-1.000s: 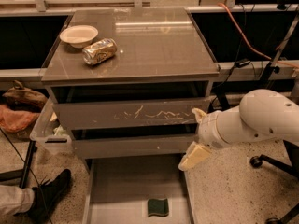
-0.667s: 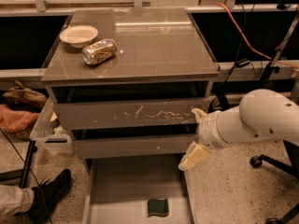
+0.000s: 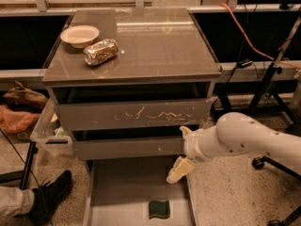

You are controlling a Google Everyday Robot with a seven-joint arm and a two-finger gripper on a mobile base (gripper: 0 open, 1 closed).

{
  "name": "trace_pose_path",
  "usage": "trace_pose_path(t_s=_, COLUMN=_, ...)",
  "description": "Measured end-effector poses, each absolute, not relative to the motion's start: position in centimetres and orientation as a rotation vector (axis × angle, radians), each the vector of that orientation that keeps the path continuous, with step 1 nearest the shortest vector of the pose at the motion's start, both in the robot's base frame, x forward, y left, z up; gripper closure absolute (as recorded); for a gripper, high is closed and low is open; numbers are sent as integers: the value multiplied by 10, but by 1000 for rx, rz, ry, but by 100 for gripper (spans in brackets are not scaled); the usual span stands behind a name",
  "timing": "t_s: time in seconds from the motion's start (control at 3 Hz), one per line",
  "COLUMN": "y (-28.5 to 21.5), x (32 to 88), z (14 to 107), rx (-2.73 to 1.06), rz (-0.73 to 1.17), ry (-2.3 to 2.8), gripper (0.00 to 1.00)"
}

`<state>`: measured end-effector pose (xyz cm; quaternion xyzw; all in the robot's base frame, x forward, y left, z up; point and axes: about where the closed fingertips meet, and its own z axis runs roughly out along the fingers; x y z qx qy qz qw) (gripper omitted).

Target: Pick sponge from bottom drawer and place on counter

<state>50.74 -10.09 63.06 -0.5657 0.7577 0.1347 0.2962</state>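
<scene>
The sponge (image 3: 159, 209), its dark green face up, lies flat near the front of the pulled-out bottom drawer (image 3: 120, 189). My gripper (image 3: 183, 150) hangs at the drawer's right rail, above and slightly right of the sponge, just in front of the middle drawer face. It is open, with one cream finger high and the other low, and holds nothing. The glossy grey-brown counter (image 3: 150, 46) tops the cabinet.
A crushed gold can (image 3: 99, 52) and a cream bowl (image 3: 80, 35) sit on the counter's left rear. A white bin (image 3: 49, 136) hangs at the cabinet's left. A person's black shoe (image 3: 51, 200) rests beside the drawer. A chair base (image 3: 277, 168) stands on the right.
My arm has moved down and slightly left, bringing the gripper over the bottom drawer's right edge, closer to the sponge. The sponge has not moved.
</scene>
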Motion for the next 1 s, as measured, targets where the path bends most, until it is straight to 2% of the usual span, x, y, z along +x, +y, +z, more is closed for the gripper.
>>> trace_pose_path(t_s=0.33, y=-85, x=514, z=573, rx=-1514, rz=348, ry=2044, gripper=0)
trace_pose_path(t_s=1.0, y=-84, x=516, z=549, rx=-1508, rz=356, ry=2089, gripper=0)
